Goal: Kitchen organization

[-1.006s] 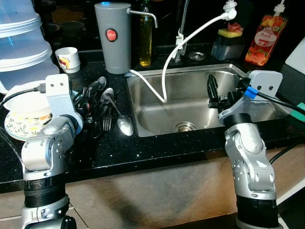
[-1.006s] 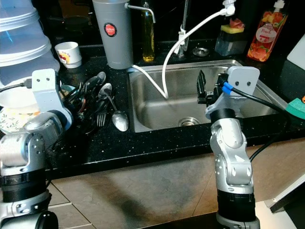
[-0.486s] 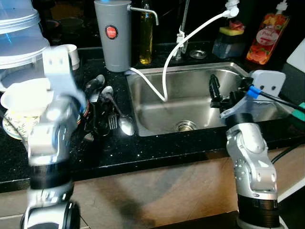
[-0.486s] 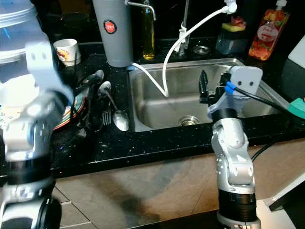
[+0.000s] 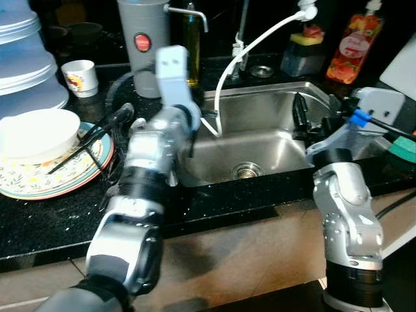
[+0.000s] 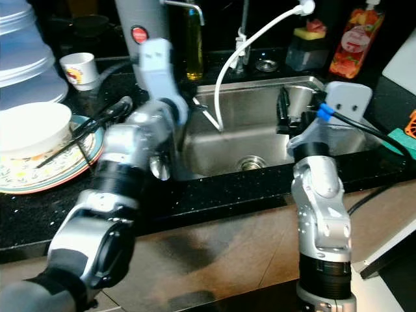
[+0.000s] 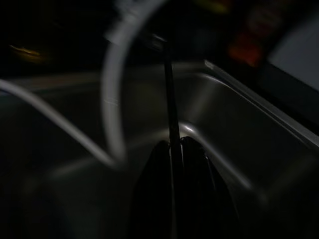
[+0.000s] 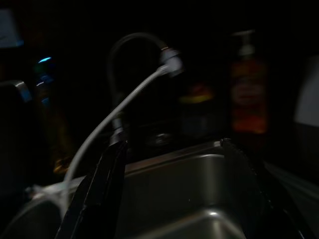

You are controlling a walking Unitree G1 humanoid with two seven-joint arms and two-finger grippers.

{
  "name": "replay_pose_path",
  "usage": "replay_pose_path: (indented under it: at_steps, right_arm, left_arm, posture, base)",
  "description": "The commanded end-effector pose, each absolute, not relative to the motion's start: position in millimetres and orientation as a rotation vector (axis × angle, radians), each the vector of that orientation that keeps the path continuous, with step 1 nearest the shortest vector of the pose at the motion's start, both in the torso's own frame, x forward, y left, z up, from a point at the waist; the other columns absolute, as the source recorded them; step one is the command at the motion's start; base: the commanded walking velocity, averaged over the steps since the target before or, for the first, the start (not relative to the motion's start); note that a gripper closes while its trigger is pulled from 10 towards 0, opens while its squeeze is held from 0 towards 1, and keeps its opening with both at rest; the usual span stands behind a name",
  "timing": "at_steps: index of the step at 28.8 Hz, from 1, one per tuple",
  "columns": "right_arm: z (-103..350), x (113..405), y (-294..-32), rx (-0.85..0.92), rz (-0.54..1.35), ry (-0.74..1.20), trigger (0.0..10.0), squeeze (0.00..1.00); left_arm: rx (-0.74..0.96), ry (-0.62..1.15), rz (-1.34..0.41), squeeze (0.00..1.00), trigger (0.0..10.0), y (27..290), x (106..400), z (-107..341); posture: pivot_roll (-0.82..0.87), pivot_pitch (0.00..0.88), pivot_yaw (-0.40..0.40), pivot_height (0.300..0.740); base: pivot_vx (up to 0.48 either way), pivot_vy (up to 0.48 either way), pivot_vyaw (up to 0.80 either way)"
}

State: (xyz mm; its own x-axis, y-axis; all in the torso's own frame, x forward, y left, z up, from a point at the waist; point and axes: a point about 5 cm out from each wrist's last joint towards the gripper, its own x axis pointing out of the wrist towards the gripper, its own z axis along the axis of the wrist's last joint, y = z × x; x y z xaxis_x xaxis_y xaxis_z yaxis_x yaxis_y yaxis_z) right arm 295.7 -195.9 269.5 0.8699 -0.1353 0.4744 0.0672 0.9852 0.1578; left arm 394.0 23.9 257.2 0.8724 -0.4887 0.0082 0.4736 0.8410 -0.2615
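Note:
My left arm (image 5: 162,123) reaches across the black counter to the left edge of the steel sink (image 5: 279,140). In the left wrist view my left gripper (image 7: 172,145) is shut on a thin dark utensil (image 7: 169,99) that points out over the basin. My right gripper (image 5: 300,114) hangs over the right side of the sink, and its fingers (image 8: 107,174) stand wide apart with nothing between them. A white bowl (image 5: 39,133) sits on a patterned plate (image 5: 78,172) at the left, with dark utensils (image 5: 97,130) lying across the plate.
A white hose (image 5: 247,49) loops from the tap into the sink, near the drain (image 5: 245,171). Behind stand a grey dispenser (image 5: 140,49), an oil bottle (image 5: 190,39), a small cup (image 5: 79,77), clear containers (image 5: 26,65), a sponge holder (image 5: 302,55) and a soap bottle (image 5: 351,49).
My left arm has swung from the cutlery beside the plate over to the sink's left edge. The camera has shifted a little. The right arm has barely moved.

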Motion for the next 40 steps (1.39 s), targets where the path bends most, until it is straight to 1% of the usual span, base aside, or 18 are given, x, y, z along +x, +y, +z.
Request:
replay_pose_path:
  at_steps: [1,3,6,7,8,9,10,13,16,17,19,21,25,27,29,35,38,40]
  right_arm:
    - [272.5,291.2,-202.2,0.146,-0.136,-0.514,10.0,0.00]
    - [273.5,289.9,-204.6,0.141,-0.147,-0.519,10.0,0.00]
    - [275.8,287.5,-206.6,0.124,-0.155,-0.531,10.0,0.00]
    - [276.8,287.0,-205.6,0.121,-0.147,-0.535,10.0,0.00]
    - [276.8,287.0,-205.6,0.121,-0.147,-0.535,10.0,0.00]
    - [278.0,287.7,-201.7,0.117,-0.119,-0.539,10.0,0.00]
    - [278.0,287.7,-201.7,0.117,-0.119,-0.539,10.0,0.00]
    - [280.8,289.9,-182.8,0.107,0.003,-0.539,10.0,0.00]
    - [280.7,290.5,-167.2,0.109,0.106,-0.530,10.0,0.00]
    - [280.7,290.5,-167.2,0.109,0.106,-0.530,10.0,0.00]
    - [278.9,291.2,-161.6,0.115,0.143,-0.520,10.0,0.00]
    - [277.9,291.6,-159.7,0.120,0.153,-0.514,10.0,0.00]
    - [275.8,294.8,-155.9,0.136,0.172,-0.501,10.0,0.00]
    - [274.6,295.8,-154.2,0.140,0.184,-0.495,10.0,0.00]
    - [274.1,296.0,-154.1,0.140,0.188,-0.493,10.0,0.00]
    - [271.1,295.1,-156.3,0.144,0.180,-0.486,10.0,0.00]
    - [270.1,295.4,-157.3,0.139,0.180,-0.482,10.0,0.00]
    - [271.2,294.7,-158.1,0.138,0.179,-0.483,10.0,0.00]
  left_arm:
    - [-0.195,0.057,-0.528,1.00,10.0,13.3,394.8,252.5]
    - [-0.171,0.047,-0.513,1.00,10.0,11.8,395.9,251.6]
    - [-0.173,-0.054,-0.477,1.00,10.0,17.9,399.3,269.4]
    - [-0.180,-0.121,-0.471,0.32,10.0,24.0,399.2,282.1]
    - [-0.180,-0.121,-0.471,0.32,10.0,24.0,399.2,282.1]
    - [-0.168,-0.163,-0.452,0.00,10.0,33.7,399.9,291.8]
    - [-0.168,-0.163,-0.452,0.00,10.0,33.7,399.9,291.8]
    - [-0.076,-0.079,-0.397,0.00,10.0,67.2,403.0,284.7]
    - [-0.072,0.014,-0.361,0.00,10.0,105.6,386.6,261.6]
    - [-0.072,0.014,-0.361,0.00,10.0,105.6,386.6,261.6]
    - [-0.035,0.055,-0.277,0.00,10.0,127.4,374.4,247.3]
    - [-0.009,0.059,-0.226,0.00,10.0,137.5,368.9,243.2]
    - [0.106,0.038,-0.118,0.00,10.0,168.1,357.6,246.0]
    - [0.074,0.072,-0.073,0.00,10.0,192.5,352.4,254.3]
    - [0.011,0.100,-0.049,0.00,10.0,206.2,348.7,257.9]
    - [-0.015,0.198,-0.033,0.00,10.0,212.6,334.8,237.9]
    - [-0.021,0.186,-0.052,0.00,10.0,207.1,330.4,238.4]
    - [0.042,0.136,0.008,0.00,10.0,203.7,324.3,240.2]
  posture:
    - [-0.12,0.000,0.037,0.740]
    - [-0.12,0.000,0.037,0.740]
    - [-0.12,0.000,0.037,0.740]
    - [-0.11,0.000,0.034,0.740]
    - [-0.11,0.000,0.034,0.740]
    - [-0.11,0.000,0.034,0.740]
    - [-0.11,0.000,0.034,0.740]
    - [-0.06,0.000,0.021,0.740]
    - [-0.02,0.002,0.009,0.740]
    - [-0.02,0.002,0.009,0.740]
    - [-0.01,0.004,0.004,0.740]
    - [0.01,0.009,-0.003,0.740]
    - [0.01,0.009,-0.003,0.740]
    - [0.04,0.005,-0.009,0.740]
    - [0.04,0.005,-0.009,0.740]
    - [0.03,0.008,-0.001,0.740]
    - [0.03,0.010,-0.003,0.740]
    - [0.03,0.008,-0.001,0.740]
  base:
    - [0.000,0.000,0.00]
    - [0.000,0.000,0.00]
    - [0.000,0.000,0.00]
    - [0.000,0.000,0.00]
    - [0.000,0.000,0.00]
    - [0.000,0.000,0.00]
    - [0.000,0.000,0.00]
    - [0.000,0.000,0.00]
    - [0.000,0.000,0.00]
    - [0.000,0.000,0.00]
    - [0.000,0.000,0.00]
    - [0.000,0.000,0.00]
    - [0.000,0.000,0.00]
    - [0.000,0.000,0.00]
    - [0.000,0.000,0.00]
    - [0.000,0.000,0.00]
    - [0.000,0.000,0.00]
    - [0.000,0.000,0.00]
